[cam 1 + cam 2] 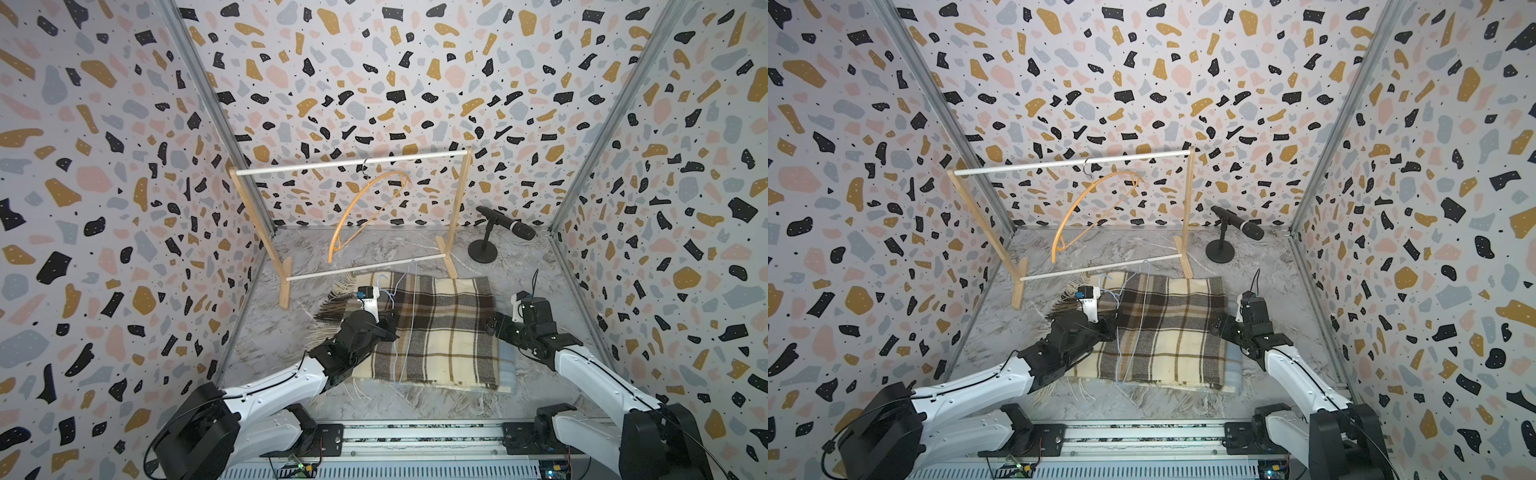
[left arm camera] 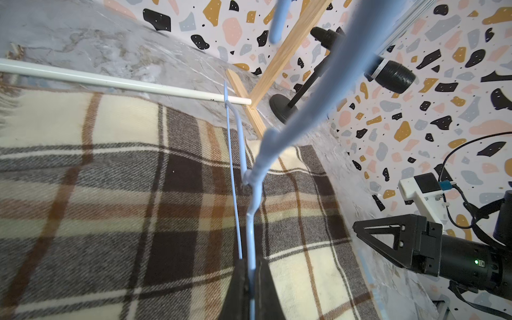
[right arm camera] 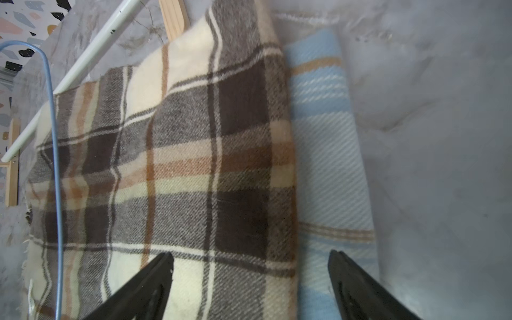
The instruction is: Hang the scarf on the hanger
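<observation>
A brown and cream plaid scarf (image 1: pixel 440 332) (image 1: pixel 1175 332) lies folded flat on the marble table, in front of the rack. A thin light-blue wire hanger (image 1: pixel 409 316) (image 1: pixel 1138 316) stands over the scarf's left part. My left gripper (image 1: pixel 388 320) (image 1: pixel 1111 318) (image 2: pixel 250 277) is shut on the hanger's wire (image 2: pixel 250 243), just above the scarf (image 2: pixel 110 194). My right gripper (image 1: pixel 494 326) (image 1: pixel 1219 328) (image 3: pixel 250 257) hangs open over the scarf's right edge (image 3: pixel 194 166), nothing between its fingers. The hanger wire (image 3: pixel 55 166) shows at the scarf's far side.
A light-blue striped cloth (image 3: pixel 324 138) (image 1: pixel 505 370) lies under the plaid scarf's right edge. Behind stands a wooden rack (image 1: pixel 353 162) with an orange wooden hanger (image 1: pixel 357 208) tilted on its top bar. A black microphone on a stand (image 1: pixel 507 224) is at the back right.
</observation>
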